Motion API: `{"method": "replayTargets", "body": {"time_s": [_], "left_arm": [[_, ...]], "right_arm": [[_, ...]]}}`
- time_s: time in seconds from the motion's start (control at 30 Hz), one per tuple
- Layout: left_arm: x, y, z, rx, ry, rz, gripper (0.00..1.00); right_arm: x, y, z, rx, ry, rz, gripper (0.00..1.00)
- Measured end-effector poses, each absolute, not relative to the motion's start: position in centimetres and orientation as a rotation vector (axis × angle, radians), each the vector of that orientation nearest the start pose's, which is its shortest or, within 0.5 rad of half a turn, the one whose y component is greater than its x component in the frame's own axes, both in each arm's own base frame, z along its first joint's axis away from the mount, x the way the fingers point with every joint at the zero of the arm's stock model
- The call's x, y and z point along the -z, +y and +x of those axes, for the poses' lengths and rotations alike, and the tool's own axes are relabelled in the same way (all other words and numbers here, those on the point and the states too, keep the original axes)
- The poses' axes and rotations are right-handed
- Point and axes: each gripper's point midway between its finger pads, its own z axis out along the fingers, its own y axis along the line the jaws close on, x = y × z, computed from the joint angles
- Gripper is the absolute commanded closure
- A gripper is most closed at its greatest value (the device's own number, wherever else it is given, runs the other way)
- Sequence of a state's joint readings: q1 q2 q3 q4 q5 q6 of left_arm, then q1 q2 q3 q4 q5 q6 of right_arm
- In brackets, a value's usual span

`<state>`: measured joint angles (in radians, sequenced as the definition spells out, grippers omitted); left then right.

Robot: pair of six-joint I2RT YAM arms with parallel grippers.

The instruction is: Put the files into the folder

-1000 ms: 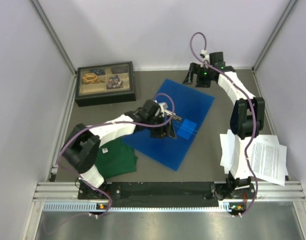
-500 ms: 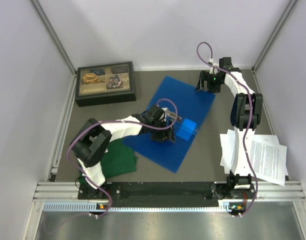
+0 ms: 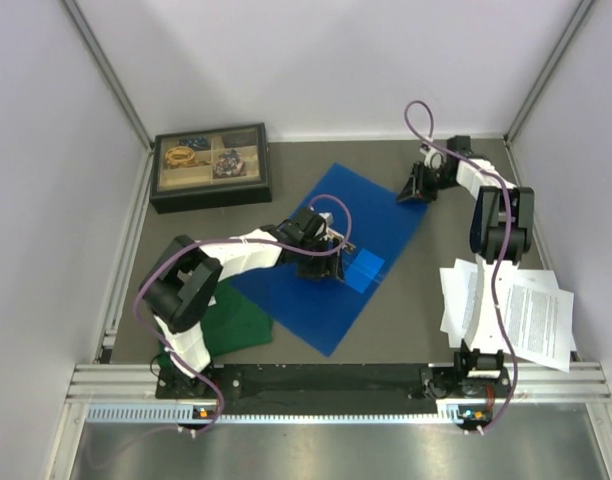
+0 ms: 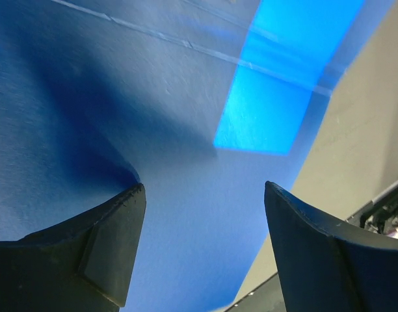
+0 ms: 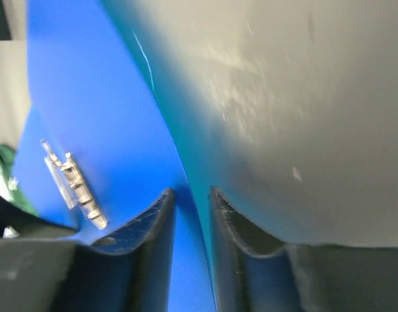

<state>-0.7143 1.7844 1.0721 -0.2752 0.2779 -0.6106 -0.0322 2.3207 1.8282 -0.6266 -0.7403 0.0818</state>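
Note:
The blue folder (image 3: 331,250) lies slantwise mid-table, with a brighter blue patch (image 3: 364,270) on its cover. My left gripper (image 3: 336,262) hovers open just over that cover, blue folder surface (image 4: 153,97) filling the gap between the left gripper's fingertips (image 4: 204,195). My right gripper (image 3: 411,190) is at the folder's far right corner. In the right wrist view the right gripper (image 5: 192,192) has narrowed astride the cover's thin edge, a slim gap still showing. Metal rings (image 5: 72,185) show on the folder's inner face (image 5: 101,110). The files (image 3: 531,315) lie at the near right, by the right arm's base.
A black compartment box (image 3: 211,165) with trinkets stands at the back left. A green folded cloth (image 3: 236,315) lies near the left arm's base. Walls close in the table on three sides, and grey tabletop (image 3: 406,300) separates folder and files.
My right gripper moved right and down onto the folder's far corner and narrowed its jaws around the cover edge. The folder turned slightly. The left gripper shifted little over the cover.

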Motion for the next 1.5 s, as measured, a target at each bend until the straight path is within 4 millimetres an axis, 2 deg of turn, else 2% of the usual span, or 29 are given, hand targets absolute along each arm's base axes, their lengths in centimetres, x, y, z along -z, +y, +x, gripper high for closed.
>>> {"method": "replayTargets", "body": {"time_s": [0.07, 0.17, 0.33, 0.47, 0.53, 0.6, 0.7, 0.87, 1.0, 1.13, 1.23, 1.27, 1.33, 1.37, 1.47, 1.5], "left_arm": [[-4.2, -31.4, 26.1, 0.788, 2.723, 0.258, 0.21], [-4.8, -31.2, 27.0, 0.756, 2.709, 0.270, 0.21], [-5.9, -32.3, 28.7, 0.757, 2.667, 0.296, 0.21], [-4.9, -33.1, 29.9, 0.745, 2.681, 0.296, 0.22], [-3.9, -33.6, 30.6, 0.743, 2.693, 0.290, 0.23], [-4.1, -34.5, 31.9, 0.781, 2.671, 0.279, 0.23], [-4.3, -35.3, 33.9, 0.856, 2.635, 0.235, 0.24], [-4.6, -35.5, 37.3, 0.929, 2.587, 0.163, 0.24], [-4.7, -35.1, 39.3, 0.931, 2.551, 0.140, 0.24], [-4.7, -35.0, 39.6, 0.928, 2.554, 0.152, 0.22], [-4.7, -34.8, 39.5, 0.918, 2.562, 0.164, 0.20], [-4.8, -34.7, 39.5, 0.915, 2.564, 0.165, 0.19], [-4.9, -34.1, 39.2, 0.894, 2.564, 0.167, 0.18], [-5.0, -33.7, 39.0, 0.877, 2.568, 0.166, 0.17], [-5.6, -31.8, 37.9, 0.823, 2.587, 0.144, 0.16], [-6.1, -31.2, 37.5, 0.810, 2.587, 0.138, 0.15]], "right_arm": [[-4.3, 10.2, 48.8, -1.046, 2.551, -0.043, 1.00], [-4.8, 9.9, 47.7, -1.103, 2.542, 0.013, 1.00], [-7.1, 10.1, 46.5, -1.114, 2.496, 0.031, 1.00], [-8.8, 9.5, 45.4, -1.045, 2.480, 0.076, 1.00], [-9.0, 8.7, 44.5, -0.986, 2.485, 0.142, 1.00], [-8.7, 8.0, 43.3, -0.929, 2.486, 0.210, 1.00], [-7.1, 6.7, 40.5, -0.826, 2.514, 0.336, 1.00], [-4.7, 5.7, 36.4, -0.731, 2.542, 0.508, 1.00], [-4.3, 5.9, 34.6, -0.726, 2.511, 0.578, 1.00], [-4.3, 6.4, 34.0, -0.736, 2.464, 0.600, 1.00], [-4.2, 6.6, 34.1, -0.728, 2.466, 0.590, 0.82], [-4.2, 6.7, 34.0, -0.719, 2.474, 0.585, 0.68], [-4.2, 6.5, 33.8, -0.685, 2.501, 0.568, 0.56], [-4.2, 6.3, 33.8, -0.660, 2.512, 0.571, 0.43], [-4.5, 5.1, 33.3, -0.541, 2.547, 0.567, 0.30], [-4.8, 4.7, 33.2, -0.511, 2.548, 0.570, 0.29]]}}
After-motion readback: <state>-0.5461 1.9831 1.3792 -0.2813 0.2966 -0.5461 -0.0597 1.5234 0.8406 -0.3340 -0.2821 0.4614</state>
